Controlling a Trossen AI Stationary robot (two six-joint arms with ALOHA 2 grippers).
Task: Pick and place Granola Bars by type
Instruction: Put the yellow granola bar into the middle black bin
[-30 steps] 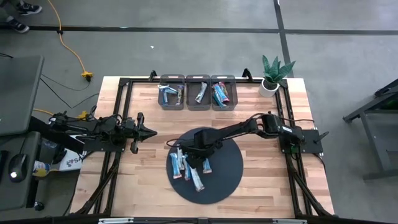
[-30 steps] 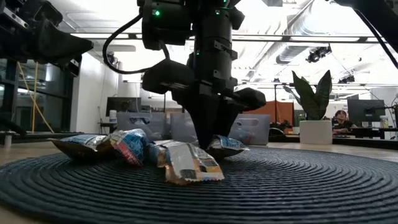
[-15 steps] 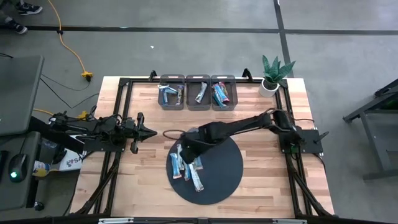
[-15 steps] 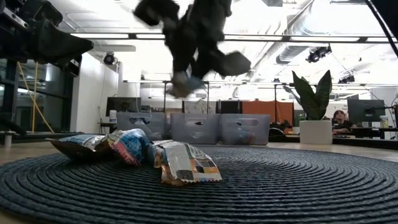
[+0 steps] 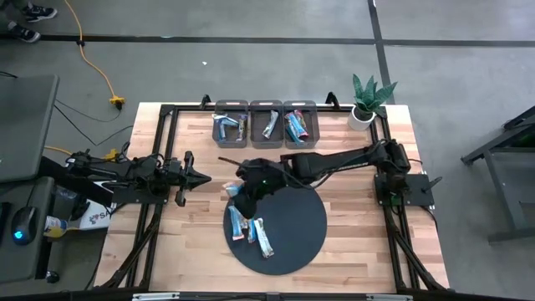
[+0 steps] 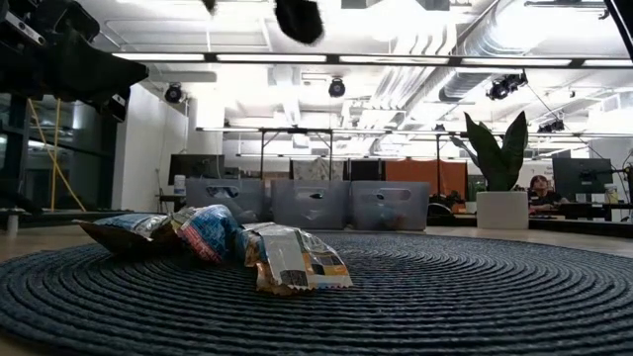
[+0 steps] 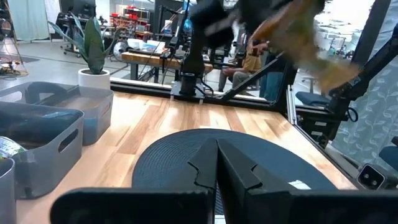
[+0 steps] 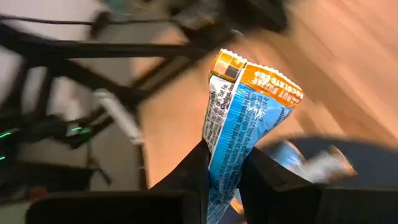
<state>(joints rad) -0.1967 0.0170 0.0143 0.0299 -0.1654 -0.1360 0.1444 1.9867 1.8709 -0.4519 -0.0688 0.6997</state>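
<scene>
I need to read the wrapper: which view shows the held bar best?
The right wrist view: the bar fills the picture, pinched in the right hand. The left wrist view shows it blurred, the high view a speck; the low view misses it.

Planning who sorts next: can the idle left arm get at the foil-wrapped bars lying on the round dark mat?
Probably yes: the left gripper waits beside the round dark mat, and the foil-wrapped bars lie uncovered near it; the right gripper is lifted, holding a blue bar.

- Three grey bins [image 5: 267, 124] in a row at the bench's far edge.
- One round dark mat [image 5: 292, 234].
- About four granola bars [image 5: 247, 227] on the mat.
- Several bars [image 8: 239, 137] off it.
- One potted plant [image 5: 365, 100].
</scene>
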